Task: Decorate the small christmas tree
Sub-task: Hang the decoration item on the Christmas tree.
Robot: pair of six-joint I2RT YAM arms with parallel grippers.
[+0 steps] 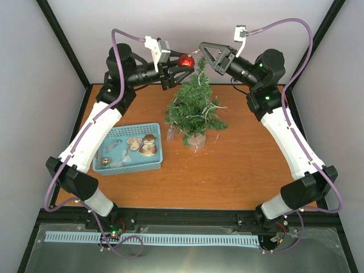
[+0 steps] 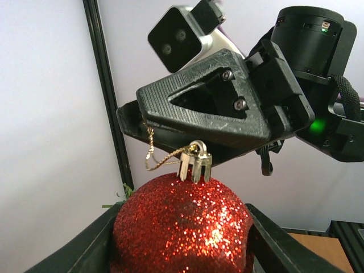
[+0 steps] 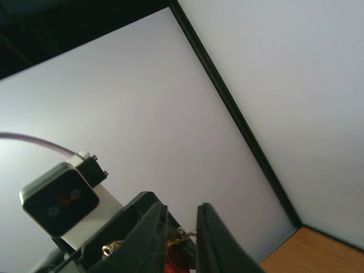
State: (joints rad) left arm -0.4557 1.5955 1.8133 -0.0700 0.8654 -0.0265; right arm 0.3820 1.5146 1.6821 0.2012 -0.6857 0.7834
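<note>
Red glitter fills the left wrist view: the left claw (image 1: 180, 63) is clamped on a bauble (image 2: 182, 227), one finger on either side, close by the tip of the tree (image 1: 195, 108). The right claw (image 3: 182, 230) sits nose to nose with it, jaws a sliver apart at the gold loop (image 2: 154, 162). Pinching it or just beside it? Can't tell, the fingers hide the spot. The bauble's lower half is cut off. The tree stands mid-desk (image 1: 244, 165), towards the far edge. A blue basket (image 1: 129, 125) lies by the left edge, with brownish trinkets (image 1: 148, 149) inside, too small to name. Only the top view shows the whole tree and the basket; the right wrist sees mostly wall (image 3: 142, 114).
</note>
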